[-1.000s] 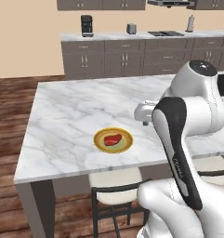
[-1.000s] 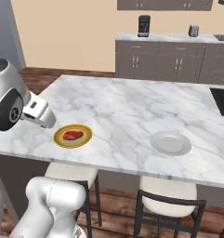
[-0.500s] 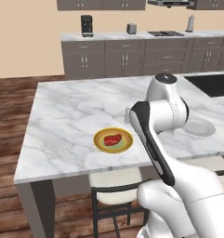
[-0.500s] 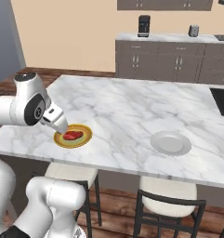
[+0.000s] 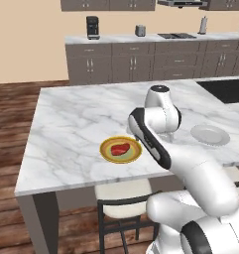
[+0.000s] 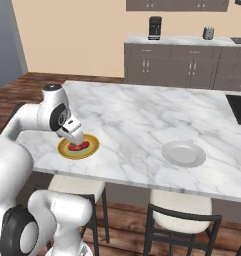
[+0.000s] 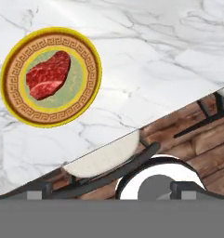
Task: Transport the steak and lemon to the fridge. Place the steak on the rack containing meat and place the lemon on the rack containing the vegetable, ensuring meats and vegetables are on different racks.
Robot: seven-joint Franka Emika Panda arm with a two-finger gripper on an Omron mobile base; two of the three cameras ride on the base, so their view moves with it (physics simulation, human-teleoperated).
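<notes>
Steak [image 7: 48, 75] sits in the middle of the yellow-rimmed plate [image 7: 81, 100], near the front edge of the marble island [image 5: 71, 124]. Using that plate as the landmark from here on.

Gripper [image 6: 72, 132] is released, jaws wide apart, nothing between them. From the right base view it hangs over the plate's middle-left, fingertips just above the meat. In the hand view the plate is off toward the top left and the camera is mostly looking at the marble, with the stool [image 7: 104, 160] and wood floor only at the lower right, so I judge the hand is not centred over the steak yet: it needs to shift toward the plate's middle and point straight down.

Steak's long axis runs diagonally in the hand view, lower left to upper right; closing across the narrow width looks like the better bite. It's flat, so the fingers will have to go low, nearly onto the plate.

Nothing in the way around the plate, just bare marble. A second, plain white plate [image 5: 209, 134] lies well to the right along the same front edge. Cabinets with a coffee maker [image 5: 92, 27] are far behind.

Can't tell where the lemon or the fridge are.
</notes>
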